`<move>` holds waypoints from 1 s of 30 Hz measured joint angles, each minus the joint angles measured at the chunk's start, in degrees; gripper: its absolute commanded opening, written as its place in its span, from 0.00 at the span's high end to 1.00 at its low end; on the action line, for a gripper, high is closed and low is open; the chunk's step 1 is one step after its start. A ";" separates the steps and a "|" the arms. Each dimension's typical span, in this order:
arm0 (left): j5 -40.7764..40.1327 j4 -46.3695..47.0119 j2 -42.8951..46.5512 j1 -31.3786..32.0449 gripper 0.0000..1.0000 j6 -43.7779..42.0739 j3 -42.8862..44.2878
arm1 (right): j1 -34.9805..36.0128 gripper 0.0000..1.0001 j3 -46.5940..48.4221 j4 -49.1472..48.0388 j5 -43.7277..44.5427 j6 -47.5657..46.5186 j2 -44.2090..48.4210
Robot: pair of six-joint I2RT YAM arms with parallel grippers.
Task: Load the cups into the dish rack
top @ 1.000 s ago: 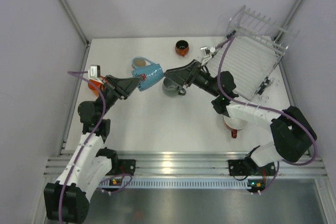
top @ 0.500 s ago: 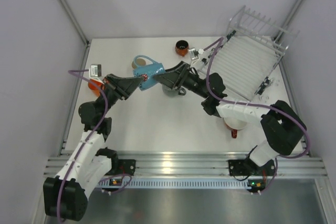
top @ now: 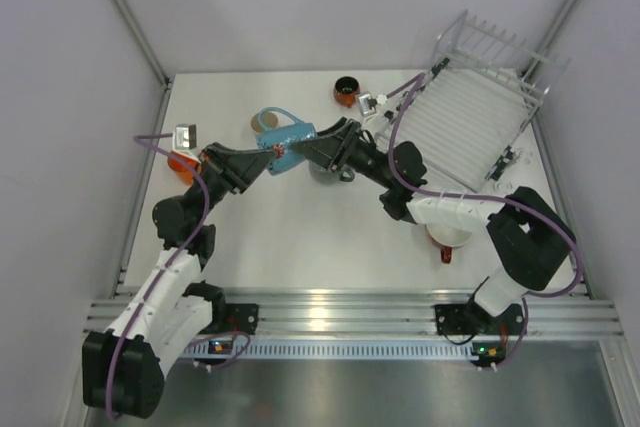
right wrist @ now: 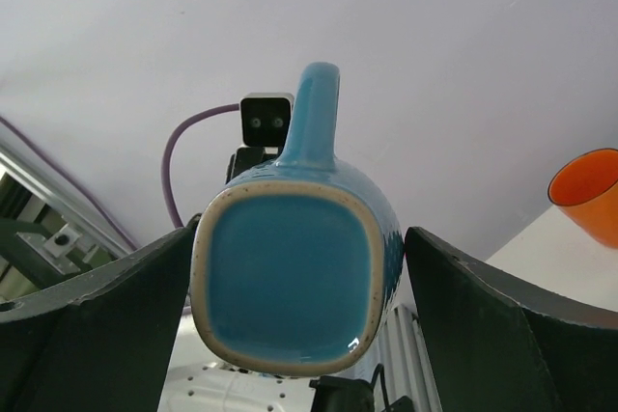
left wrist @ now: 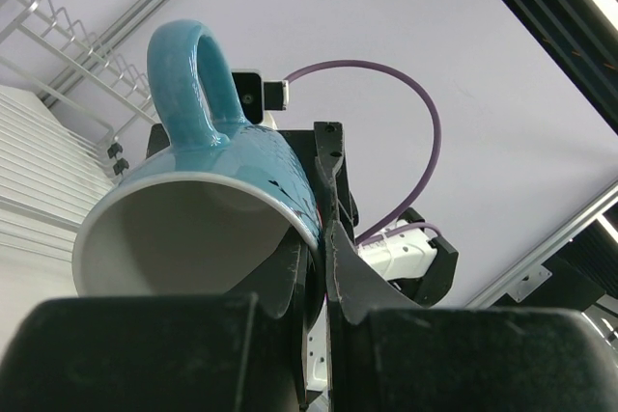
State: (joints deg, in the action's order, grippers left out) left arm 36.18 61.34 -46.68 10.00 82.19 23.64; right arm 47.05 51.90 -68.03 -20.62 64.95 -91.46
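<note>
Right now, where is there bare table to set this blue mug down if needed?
Widest bare patch: mid-front of the table, between both arms. Also the back-left corner, behind the orange cup. Inside the dish rack looks bare too. Crowded: around the grey mug under the right arm.

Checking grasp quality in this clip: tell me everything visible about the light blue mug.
The light blue mug is glossy, ceramic-looking, pale inside, with a loop handle and a squarish base edged in speckled beige. It is held sideways above the table, handle uppermost. The left claw pinches its rim, shut; the right claw, open, flanks its base.
</note>
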 measured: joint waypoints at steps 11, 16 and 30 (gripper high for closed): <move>-1.07 2.21 -0.11 1.25 1.00 0.15 -0.96 | 0.04 0.52 0.00 -0.98 0.26 0.52 -0.33; -1.88 3.32 -0.46 1.38 1.00 0.31 -2.23 | 0.04 1.00 -0.33 -0.98 0.48 0.57 -0.63; -1.97 2.10 -3.32 1.75 0.19 0.15 -3.56 | -2.73 1.00 -5.68 -1.05 0.35 4.20 -0.63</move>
State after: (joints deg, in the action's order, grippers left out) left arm 34.22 63.44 -50.00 11.75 82.35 20.08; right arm 44.31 46.22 -69.08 -20.27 69.14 -92.09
